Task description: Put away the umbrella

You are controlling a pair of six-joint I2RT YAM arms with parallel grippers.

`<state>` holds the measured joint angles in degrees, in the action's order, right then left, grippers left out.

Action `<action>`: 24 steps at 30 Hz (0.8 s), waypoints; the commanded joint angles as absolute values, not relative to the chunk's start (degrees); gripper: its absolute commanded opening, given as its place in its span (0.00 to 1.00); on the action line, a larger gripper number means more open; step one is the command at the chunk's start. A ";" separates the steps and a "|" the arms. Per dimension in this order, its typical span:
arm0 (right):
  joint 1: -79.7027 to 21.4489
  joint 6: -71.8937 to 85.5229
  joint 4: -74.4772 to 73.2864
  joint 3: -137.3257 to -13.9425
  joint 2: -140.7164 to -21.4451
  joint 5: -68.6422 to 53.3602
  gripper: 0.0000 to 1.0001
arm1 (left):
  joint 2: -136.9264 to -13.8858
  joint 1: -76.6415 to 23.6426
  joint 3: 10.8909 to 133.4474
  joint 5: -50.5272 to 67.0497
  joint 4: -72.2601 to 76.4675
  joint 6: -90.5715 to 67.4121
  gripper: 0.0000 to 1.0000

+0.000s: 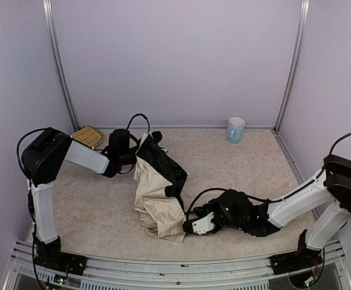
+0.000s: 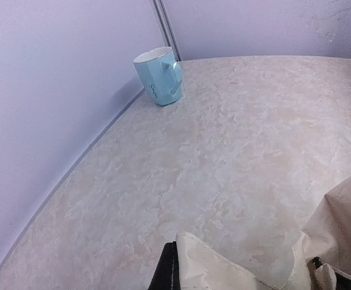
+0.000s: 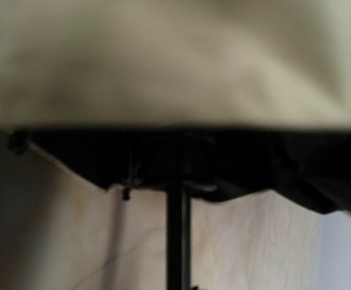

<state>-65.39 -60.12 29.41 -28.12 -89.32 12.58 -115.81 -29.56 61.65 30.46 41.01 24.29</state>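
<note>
The umbrella (image 1: 157, 205) lies partly collapsed mid-table, its cream canopy crumpled with the black lining showing at its far end. My left gripper (image 1: 138, 158) is at that far end, shut on the canopy's edge. In the left wrist view, cream fabric (image 2: 223, 269) with a black underside rises from the bottom edge; a black fingertip shows beside it. My right gripper (image 1: 190, 228) is at the near end, low over the table, shut on the umbrella. The right wrist view shows the thin black shaft (image 3: 177, 235) running up from the bottom edge into the canopy (image 3: 175, 60), which hides the fingers.
A light-blue mug (image 1: 235, 129) stands at the back right by the wall, also visible in the left wrist view as the mug (image 2: 160, 75). A woven straw basket (image 1: 88, 136) lies at the back left behind the left arm. Walls close in three sides.
</note>
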 commanded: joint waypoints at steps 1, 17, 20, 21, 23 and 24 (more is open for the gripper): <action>-66.83 -60.84 34.92 -27.60 -95.00 12.93 0.00 | -118.19 -29.39 65.77 21.49 39.81 26.16 0.03; -66.88 -58.02 37.50 -26.19 -97.54 15.35 0.00 | -124.24 -20.59 104.10 -3.79 -4.22 -6.60 0.90; -66.89 -57.62 37.86 -25.86 -97.23 15.50 0.00 | -111.51 -22.80 92.02 8.02 -2.76 -5.00 0.83; -66.83 -57.57 38.02 -25.78 -97.21 15.69 0.00 | -106.97 -24.17 87.12 12.35 -2.76 -4.22 0.83; -66.83 -57.80 38.35 -25.66 -97.45 15.81 0.00 | -99.11 -27.55 79.08 20.35 -3.97 -3.17 0.82; -66.83 -58.00 38.42 -25.71 -97.62 15.86 0.00 | -96.49 -29.62 75.43 22.63 -4.41 -2.62 0.83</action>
<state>-65.95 -58.24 40.64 -27.07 -96.42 16.19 -109.43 -20.75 85.91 5.06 -0.60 -2.26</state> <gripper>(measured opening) 0.056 0.825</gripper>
